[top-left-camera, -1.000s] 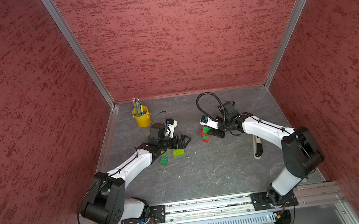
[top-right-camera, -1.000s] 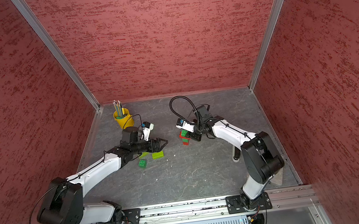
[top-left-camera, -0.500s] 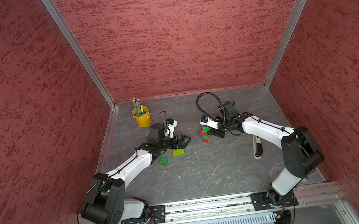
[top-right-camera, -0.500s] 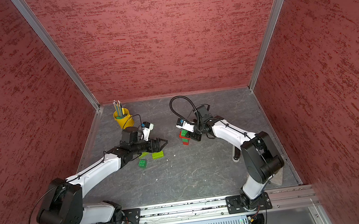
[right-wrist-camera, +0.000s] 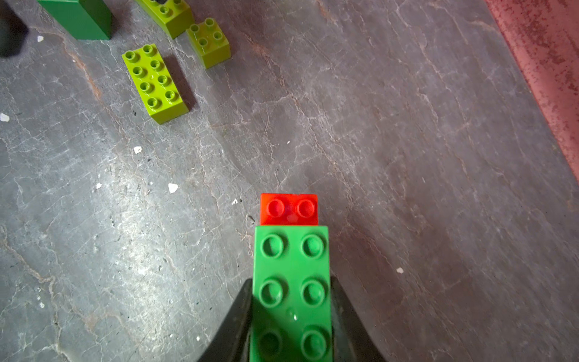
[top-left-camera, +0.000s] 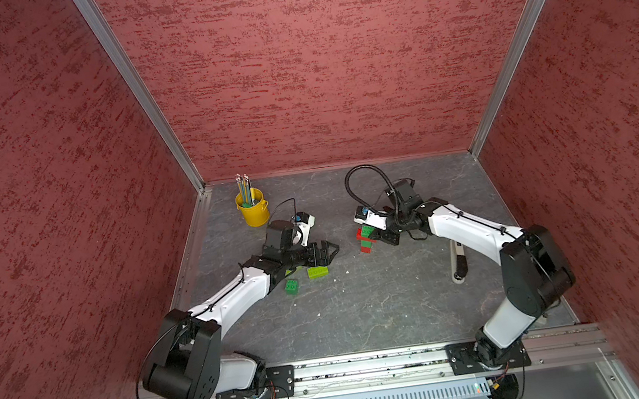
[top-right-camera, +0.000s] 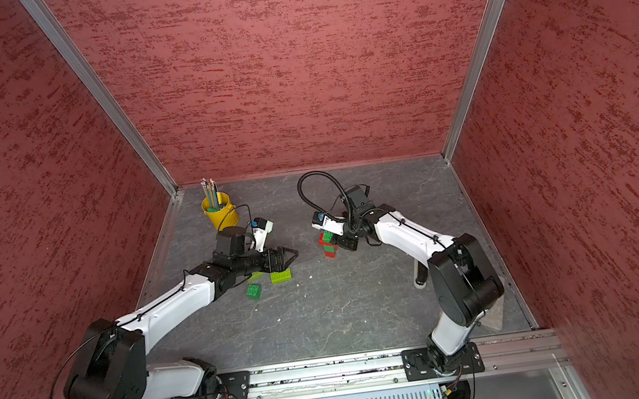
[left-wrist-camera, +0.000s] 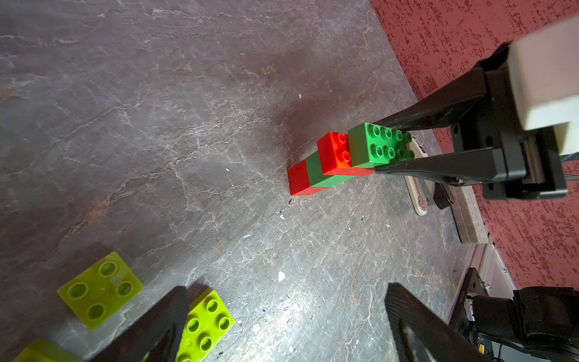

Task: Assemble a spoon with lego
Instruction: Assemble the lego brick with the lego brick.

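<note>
Clamps a dark-green oblong brick between the right fingers, closed flat against its two long sides, studs upward. Caps a short upright column with that brick: directly beneath, a red square brick, then a green square brick, then a bottom red brick held clear of the desk. Has the column just past the right tips, with the oblong brick covering half the red top and overhanging back between the fingers; leaves two red studs bare ahead of its front edge. Holds the left fingers spread wide with nothing between them, well above the desk, tips toward the column yet well apart from it. Shows the loose lego gathered by the left fingers: a lime-green oblong brick, studs up, just beside the tips and partly behind one finger in the left wrist view; a lime-green square brick just outside that finger, near the oblong one without touching; a third lime-green brick, cut by the frame edge; a dark-green square brick farther back, beside the left wrist. Places a yellow bucket with pencils behind the left fingers, near but apart, and a white-and-black oblong tool well behind the right fingers, partly under that forearm.
</note>
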